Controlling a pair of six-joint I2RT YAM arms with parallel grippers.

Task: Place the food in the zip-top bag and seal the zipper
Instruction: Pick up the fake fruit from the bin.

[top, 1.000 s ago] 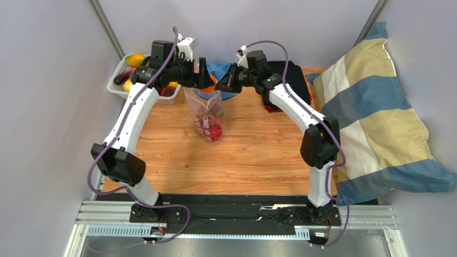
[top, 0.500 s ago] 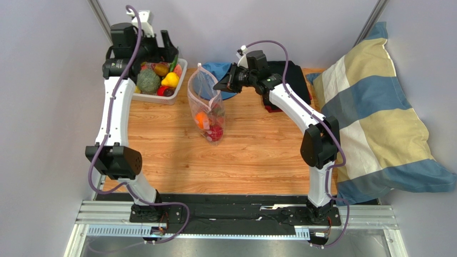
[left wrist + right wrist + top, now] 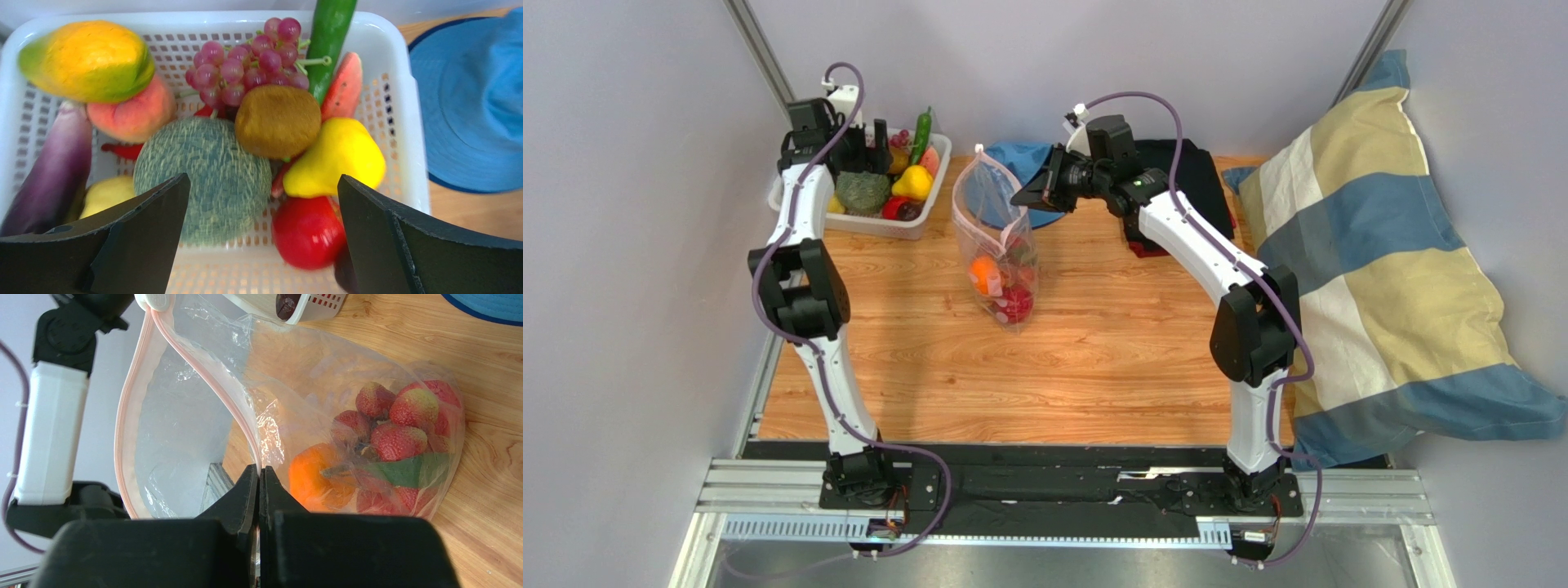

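Note:
The clear zip-top bag [image 3: 994, 221] stands upright with its mouth open. My right gripper [image 3: 260, 473] is shut on its pinkish zipper [image 3: 202, 367] edge and holds that side up. Inside lie an orange [image 3: 316, 478] and red berries [image 3: 393, 438]. My left gripper [image 3: 263, 202] hangs open over the basket's food, with nothing between its fingers. Below it are a green broccoli head, a red tomato [image 3: 307, 229], a yellow fruit [image 3: 337, 159], a kiwi [image 3: 277, 121], grapes [image 3: 245, 61] and a mango [image 3: 89, 58]. From above, this gripper [image 3: 881, 145] is at the back left.
The white slatted basket [image 3: 891, 228] sits at the table's back left corner. A blue hat [image 3: 1026, 159] lies behind the bag, next to a black item [image 3: 1192, 178]. A striped pillow [image 3: 1382, 270] fills the right side.
My left arm swung from the bag's mouth back to the basket and its gripper opened. An orange now lies in the bag. The right gripper has not moved.

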